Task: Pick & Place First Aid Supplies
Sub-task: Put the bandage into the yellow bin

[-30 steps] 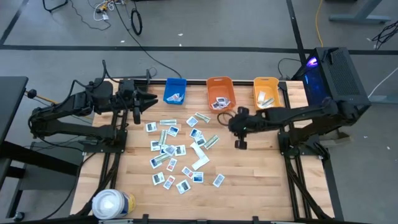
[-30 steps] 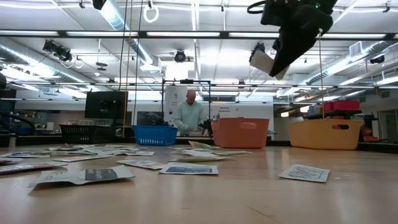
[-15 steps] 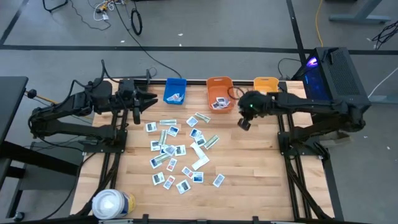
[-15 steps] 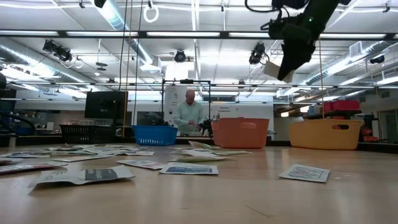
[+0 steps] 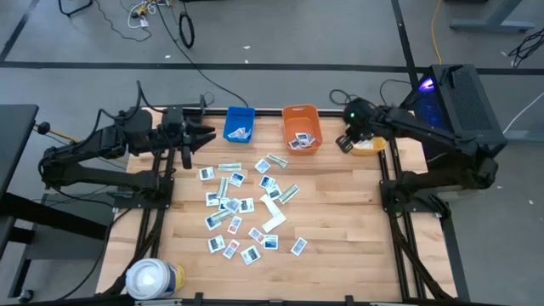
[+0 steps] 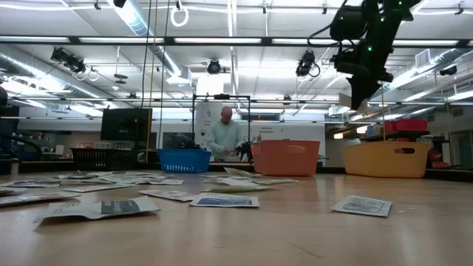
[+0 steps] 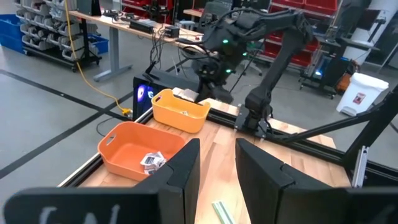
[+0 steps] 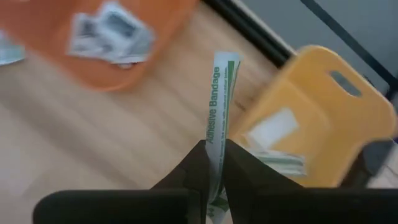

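Observation:
Dozens of small white packets (image 5: 242,204) and a few pale green strips lie flat on the wooden table between the arms. My right gripper (image 5: 349,143) hangs at the yellow bin (image 5: 368,143), near its left rim, shut on a white strip printed in green, "Adhesive Bandage" (image 8: 217,93). It shows high above the table in the low view (image 6: 361,92). My left gripper (image 7: 217,168) waits open and holding nothing at the table's far left, near the blue bin (image 5: 239,124). My right gripper pinches the bandage strip between its two fingers at the strip's near end (image 8: 213,149). The strip shows its printed face and sticks out past the fingertips, lifted clear of the table, with the yellow bin (image 8: 311,118) beyond it.
Blue, orange (image 5: 300,127) and yellow bins stand in a row along the far edge, each holding a few packets. A large white tub (image 5: 153,279) sits at the near left corner. A person stands in the room beyond the table (image 6: 225,137).
My right gripper has carried the strip from above the table's middle toward the far right, past the orange bin, to the yellow bin. It has stayed shut on the strip. The packets on the table have not moved.

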